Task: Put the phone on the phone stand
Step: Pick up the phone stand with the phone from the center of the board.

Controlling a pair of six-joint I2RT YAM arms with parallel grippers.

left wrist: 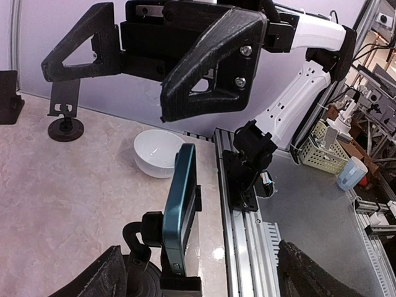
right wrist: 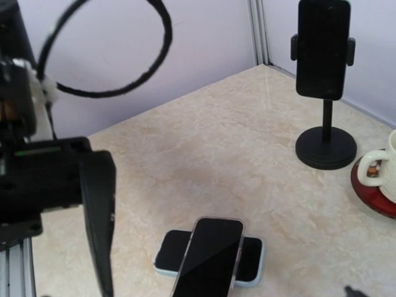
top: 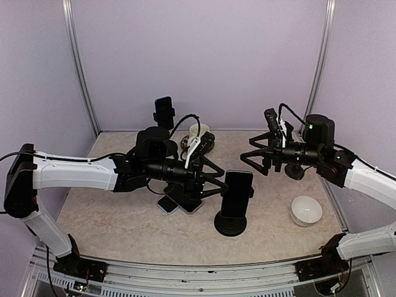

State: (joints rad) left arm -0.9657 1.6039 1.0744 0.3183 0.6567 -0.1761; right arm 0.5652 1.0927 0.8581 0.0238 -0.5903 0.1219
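The left gripper (top: 213, 179) stood apart beside the phone (top: 237, 193) on its stand (top: 230, 224); a careless retreat risked tipping it.

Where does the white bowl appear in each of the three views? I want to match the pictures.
Top external: white bowl at lower right, right of the near phone stand.
Left wrist: the bowl sits centre-left, behind the teal phone on that stand.
Right wrist: not in view.
Shared landmark: the two stacked phones on the table, also in the right wrist view.
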